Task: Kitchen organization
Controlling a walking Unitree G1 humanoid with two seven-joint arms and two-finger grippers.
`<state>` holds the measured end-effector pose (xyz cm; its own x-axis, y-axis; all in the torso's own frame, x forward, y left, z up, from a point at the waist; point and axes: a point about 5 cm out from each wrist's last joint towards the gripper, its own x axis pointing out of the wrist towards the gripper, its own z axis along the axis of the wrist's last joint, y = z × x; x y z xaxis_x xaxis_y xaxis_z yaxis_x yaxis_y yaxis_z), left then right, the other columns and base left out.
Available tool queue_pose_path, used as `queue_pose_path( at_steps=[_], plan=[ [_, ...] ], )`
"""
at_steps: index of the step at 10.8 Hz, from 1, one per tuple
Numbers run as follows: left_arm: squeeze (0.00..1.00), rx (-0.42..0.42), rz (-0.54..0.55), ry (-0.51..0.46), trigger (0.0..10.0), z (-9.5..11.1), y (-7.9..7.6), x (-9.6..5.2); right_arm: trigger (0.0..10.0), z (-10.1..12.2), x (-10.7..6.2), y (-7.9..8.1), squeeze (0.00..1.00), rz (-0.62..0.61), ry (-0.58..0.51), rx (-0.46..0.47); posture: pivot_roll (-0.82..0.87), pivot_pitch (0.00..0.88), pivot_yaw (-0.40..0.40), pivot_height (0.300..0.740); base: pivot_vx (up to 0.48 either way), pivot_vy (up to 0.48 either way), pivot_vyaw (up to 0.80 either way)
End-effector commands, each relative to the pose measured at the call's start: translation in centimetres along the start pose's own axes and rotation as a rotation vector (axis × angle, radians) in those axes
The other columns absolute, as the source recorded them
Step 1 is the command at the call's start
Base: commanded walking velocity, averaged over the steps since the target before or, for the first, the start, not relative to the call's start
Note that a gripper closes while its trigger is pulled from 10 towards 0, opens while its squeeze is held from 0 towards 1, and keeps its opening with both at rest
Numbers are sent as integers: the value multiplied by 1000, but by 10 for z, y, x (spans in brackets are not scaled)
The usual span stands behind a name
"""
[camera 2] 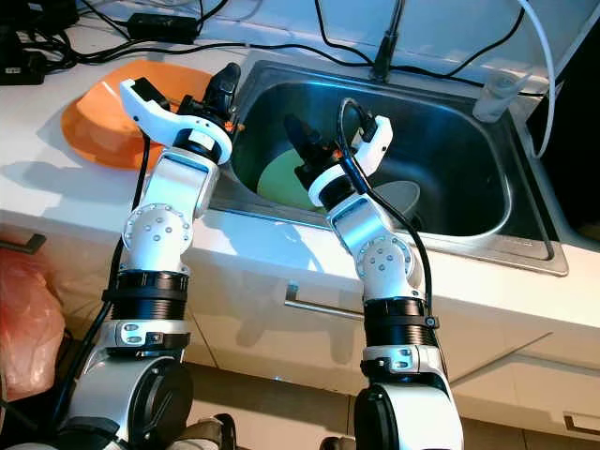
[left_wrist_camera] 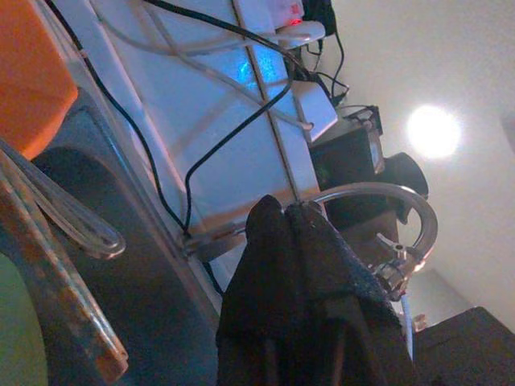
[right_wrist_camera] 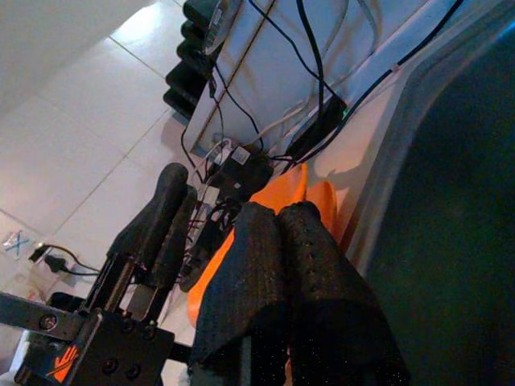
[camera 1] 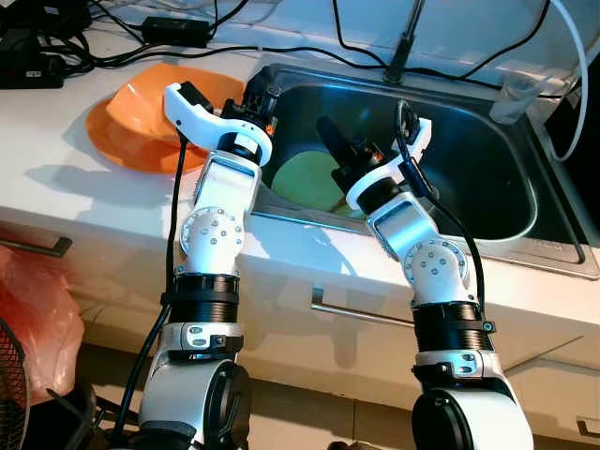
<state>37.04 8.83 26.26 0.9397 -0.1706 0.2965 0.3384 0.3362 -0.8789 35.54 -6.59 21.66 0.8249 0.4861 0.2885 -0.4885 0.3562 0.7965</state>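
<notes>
Pale green round plate [camera 1: 309, 180] lies flat on the floor of the stainless steel sink basin [camera 1: 487, 178], toward the basin's left side. Partly hidden behind the right arm.

Right gripper [camera 1: 330, 141] is up over the basin, above the green plate, not touching it. In the right wrist view its two black fingers [right_wrist_camera: 273, 281] are pressed together, nothing between them.

Left gripper [camera 2: 225, 82] is at the sink's left rim, fingers raised over the edge between the basin and the counter. In the left wrist view its fingers [left_wrist_camera: 290, 265] are closed flat against each other, empty.

Orange plastic plate [camera 1: 131, 112] sits on the white countertop [camera 1: 56, 178] just left of the sink, tilted, partly hidden by the left wrist. Looks like more than one orange piece stacked; can't tell for sure.

Dark faucet stem [camera 1: 403, 42] rises from behind the basin's back rim. Curved metal spout [left_wrist_camera: 402, 213] is visible in the left wrist view.

Small clear plastic cup [camera 1: 511, 98] stands at the sink's back right corner. White tube [camera 1: 583, 66] curves down beside it.

Black cables [camera 1: 281, 52] run along the back of the counter, with a black power brick [camera 1: 173, 30] at the far left back.

Below the counter: white cabinet front with a metal bar handle [camera 1: 361, 314]. Orange-red plastic bag [camera 1: 33, 319] hangs at lower left.
</notes>
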Motion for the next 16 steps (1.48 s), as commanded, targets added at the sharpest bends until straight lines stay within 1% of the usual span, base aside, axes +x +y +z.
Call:
queue_pose_path(
  at_steps=[1, 2, 3, 4, 5, 6, 7, 8, 9, 10, 11, 13, 15, 16],
  plan=[
    [0, -138, -1, 83, 0, -47, -9, -8, 0, -12, -1, 3, 0, 11, 10, 45, -73, 121, -68, 740, 0, 0, 0],
    [0, -121, -8, 88, 235, -47, -10, -8, 0, -14, 0, 4, 0, 12, 13, 40, -72, 119, -66, 740, 0, 0, 0],
    [0, -60, -37, 91, 4196, -45, -13, -8, 5765, -12, 0, 2, 0, -4, 20, -43, -69, 115, -64, 740, 0, 0, 0],
    [376, 15, -48, 86, 10000, -40, -12, -8, 10000, -10, -2, 0, 1000, -30, 30, -149, -68, 113, -62, 740, 0, 0, 0],
    [1000, 44, -49, 80, 10000, -37, -11, -8, 10000, -8, -3, -1, 1000, -35, 23, -187, -66, 111, -61, 740, 0, 0, 0],
    [1000, 117, -58, 71, 10000, -30, -8, -8, 10000, -2, -6, -4, 1000, -51, 10, -241, -64, 106, -57, 740, 0, 0, 0],
    [1000, 179, -63, 58, 10000, -25, -6, -9, 10000, 2, -10, -5, 1000, -58, 8, -314, -61, 101, -53, 740, 0, 0, 0],
    [1000, 220, -70, 51, 10000, -23, -5, -10, 10000, 3, -12, -5, 1000, -57, 11, -367, -59, 98, -51, 740, 0, 0, 0],
    [1000, 355, -103, 43, 10000, -18, -5, -14, 10000, 9, -18, -4, 1000, -63, 5, -498, -55, 93, -47, 740, 0, 0, 0],
    [1000, 434, -110, 40, 10000, -16, -3, -16, 10000, 12, -20, -4, 1000, -69, -4, -542, -51, 87, -42, 740, 0, 0, 0],
    [1000, 548, -120, 35, 10000, -13, -1, -19, 10000, 17, -24, -4, 1000, -75, -15, -582, -46, 81, -38, 740, 0, 0, 0],
    [1000, 738, -145, 3, 10000, -6, -2, -24, 10000, 22, -34, -5, 1000, -82, -13, -650, -23, 67, -34, 740, 0, 0, 0],
    [1000, 877, -142, -40, 10000, 7, 0, -28, 10000, 23, -42, -7, 1000, -88, -1, -685, -18, 57, -25, 740, 0, 0, 0],
    [1000, 933, -138, -44, 10000, 11, 3, -30, 10000, 23, -44, -6, 1000, -84, 6, -698, -18, 53, -22, 740, 0, 0, 0]
  ],
)
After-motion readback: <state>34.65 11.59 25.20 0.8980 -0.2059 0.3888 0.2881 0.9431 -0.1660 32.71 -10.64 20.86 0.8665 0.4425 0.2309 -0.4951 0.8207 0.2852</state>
